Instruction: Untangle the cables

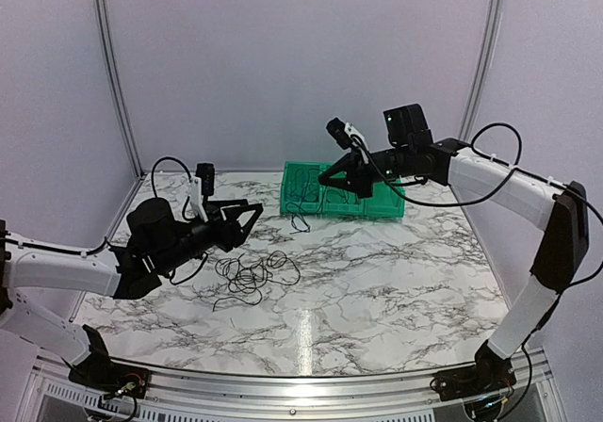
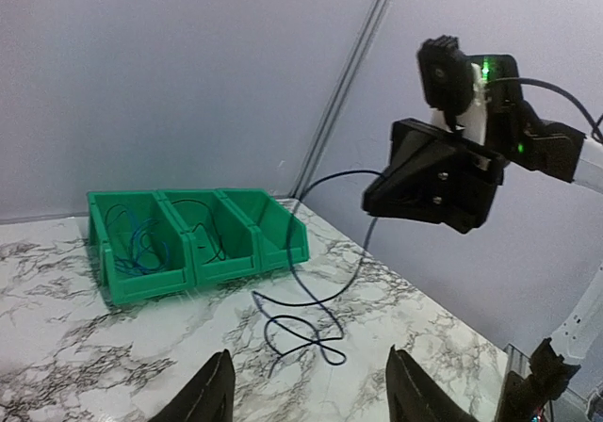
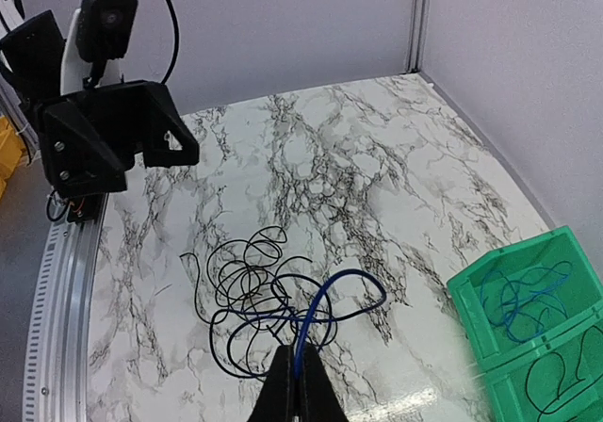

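A tangle of thin black cables [image 1: 252,273] lies on the marble table in front of my left arm; it also shows in the right wrist view [image 3: 247,285]. My right gripper [image 1: 327,182] hangs above the green bins and is shut on a dark-blue cable [image 3: 332,295]. That cable hangs down from it and ends in loose loops above the table [image 2: 303,332]. My left gripper [image 1: 251,222] is open and empty, raised left of the tangle, facing the bins; its fingers [image 2: 212,394] frame the blue loops from a distance.
A row of three green bins [image 1: 386,213] stands at the back centre; in the left wrist view [image 2: 132,288] one holds a blue cable, another a black one. Booth walls close the back and sides. My left gripper shows in the right wrist view [image 3: 104,135].
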Motion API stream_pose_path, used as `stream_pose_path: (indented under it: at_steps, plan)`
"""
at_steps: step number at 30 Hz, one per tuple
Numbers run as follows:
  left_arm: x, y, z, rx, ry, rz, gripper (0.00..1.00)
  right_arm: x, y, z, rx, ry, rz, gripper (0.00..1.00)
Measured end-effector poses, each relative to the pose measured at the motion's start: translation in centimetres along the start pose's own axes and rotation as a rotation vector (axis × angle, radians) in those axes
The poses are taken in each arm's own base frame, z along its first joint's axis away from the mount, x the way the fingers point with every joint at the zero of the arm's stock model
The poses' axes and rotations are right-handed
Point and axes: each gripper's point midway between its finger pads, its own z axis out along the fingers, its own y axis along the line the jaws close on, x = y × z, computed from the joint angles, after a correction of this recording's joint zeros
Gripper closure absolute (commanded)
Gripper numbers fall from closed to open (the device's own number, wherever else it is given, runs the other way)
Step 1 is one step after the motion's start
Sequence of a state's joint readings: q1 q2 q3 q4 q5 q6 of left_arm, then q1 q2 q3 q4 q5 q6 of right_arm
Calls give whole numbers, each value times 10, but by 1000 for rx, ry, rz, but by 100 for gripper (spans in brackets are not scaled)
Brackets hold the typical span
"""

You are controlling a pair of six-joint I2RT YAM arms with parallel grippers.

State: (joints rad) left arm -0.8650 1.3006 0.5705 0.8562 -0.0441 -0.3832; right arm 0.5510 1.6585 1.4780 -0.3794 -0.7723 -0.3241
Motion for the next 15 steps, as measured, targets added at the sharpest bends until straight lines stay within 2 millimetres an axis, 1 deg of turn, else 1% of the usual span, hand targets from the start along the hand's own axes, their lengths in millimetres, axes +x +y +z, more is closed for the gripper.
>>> stream_pose_path:
  at_steps: [4, 8, 11, 15]
  plan:
    - [-5, -39, 9, 110, 14, 65, 46, -2, -6, 4, 12, -18, 14, 100]
    - [0, -66, 27, 164, 51, 190, 49, 3, -8, 10, 3, -23, 48, 100]
    - [12, -73, 40, 169, 94, 305, 50, 6, -8, 12, -8, -25, 75, 100]
    - [28, -68, 59, 137, 150, 453, 50, 2, -5, 12, -25, -43, 92, 100]
